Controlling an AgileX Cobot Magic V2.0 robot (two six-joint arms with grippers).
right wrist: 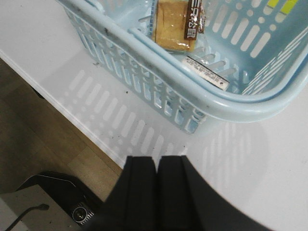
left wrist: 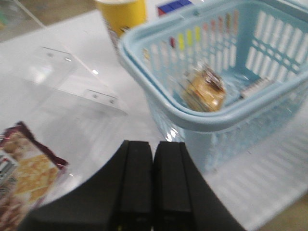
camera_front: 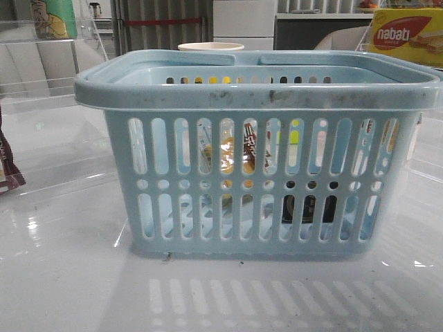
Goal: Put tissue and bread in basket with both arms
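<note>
Left wrist view: the left gripper [left wrist: 153, 183] has its two black fingers pressed together with nothing between them, above the white table [left wrist: 72, 120]. A snack packet [left wrist: 24, 178] lies at about nine o'clock from the fingers, and the light blue basket [left wrist: 192, 120] stands at about one o'clock, with the bread [left wrist: 204, 91] inside it. A yellow cup [left wrist: 122, 14] stands just behind the basket's far corner.

Right wrist view: the right gripper [right wrist: 156, 192] is likewise closed and empty, over the table edge. The basket rim [right wrist: 202, 91] lies at twelve o'clock; the bread [right wrist: 175, 24] rests on the basket floor.

Front view: through the slots, the bread [camera_front: 232, 155] shows left of centre and the dark tissue [camera_front: 308, 207] low at right. A nabati box [camera_front: 405, 34] sits at two o'clock.
</note>
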